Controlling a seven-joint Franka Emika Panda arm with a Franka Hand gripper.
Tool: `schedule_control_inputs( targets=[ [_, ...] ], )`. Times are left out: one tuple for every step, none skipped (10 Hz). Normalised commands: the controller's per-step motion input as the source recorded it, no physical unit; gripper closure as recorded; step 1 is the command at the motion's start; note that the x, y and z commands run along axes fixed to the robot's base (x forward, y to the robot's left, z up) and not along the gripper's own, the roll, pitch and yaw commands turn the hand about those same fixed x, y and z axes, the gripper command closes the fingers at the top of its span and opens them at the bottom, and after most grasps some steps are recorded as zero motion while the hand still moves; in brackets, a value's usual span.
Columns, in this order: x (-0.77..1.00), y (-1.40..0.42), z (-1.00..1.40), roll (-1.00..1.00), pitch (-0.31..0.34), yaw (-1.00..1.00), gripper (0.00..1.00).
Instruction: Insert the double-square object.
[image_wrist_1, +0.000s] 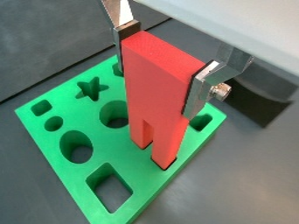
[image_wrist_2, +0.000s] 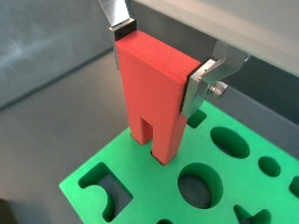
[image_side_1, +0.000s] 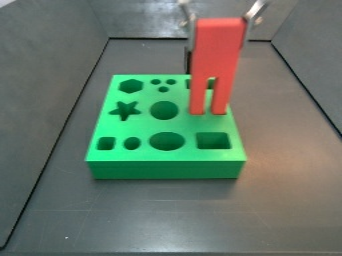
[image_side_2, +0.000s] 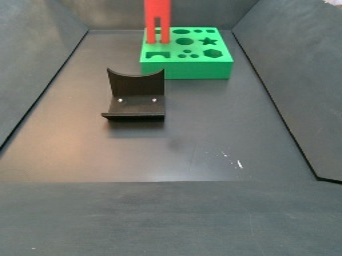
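Observation:
The double-square object (image_wrist_1: 158, 87) is a tall red block with two legs, and it hangs upright between my gripper's (image_wrist_1: 163, 57) silver fingers (image_wrist_1: 205, 83), which are shut on its solid top. It also shows in a wrist view (image_wrist_2: 158, 83) and in both side views (image_side_1: 214, 60) (image_side_2: 156, 20). Its legs point down over the green board (image_side_1: 114, 160) with shaped holes, near the board's right side in a side view. The leg ends are close to the board's top; I cannot tell whether they touch. The gripper (image_side_1: 214, 10) shows at the upper edge in a side view.
The fixture (image_side_2: 134, 97) stands on the dark floor in front of the green board (image_side_2: 214, 68). A dark block (image_wrist_1: 263, 96) lies beside the board in a wrist view. Dark walls enclose the floor on both sides.

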Motion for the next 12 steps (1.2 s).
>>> schedule_control_inputs(
  targets=[
    [-0.13, 0.0, -0.14, 0.0, -0.01, 0.0, 1.0],
    [0.01, -0.04, -0.22, 0.0, -0.013, 0.0, 1.0],
    [0.13, -0.07, -0.29, 0.0, -0.016, -0.05, 1.0],
    [0.21, 0.0, -0.31, 0.08, 0.0, -0.12, 1.0],
    [0.22, 0.07, -0.28, 0.11, 0.023, -0.18, 1.0],
    [0.23, 0.14, -0.24, 0.07, 0.043, -0.2, 1.0],
    [0.23, 0.14, -0.2, 0.04, 0.04, -0.19, 1.0],
    [0.19, 0.13, -0.17, 0.02, 0.04, -0.18, 1.0],
    [0.13, 0.13, -0.15, 0.0, 0.029, -0.17, 1.0],
    [0.05, 0.13, -0.15, 0.0, 0.003, -0.08, 1.0],
    [0.04, 0.13, -0.14, 0.0, 0.0, 0.0, 1.0],
    [0.07, 0.15, -0.17, 0.01, 0.0, 0.05, 1.0]
  ],
)
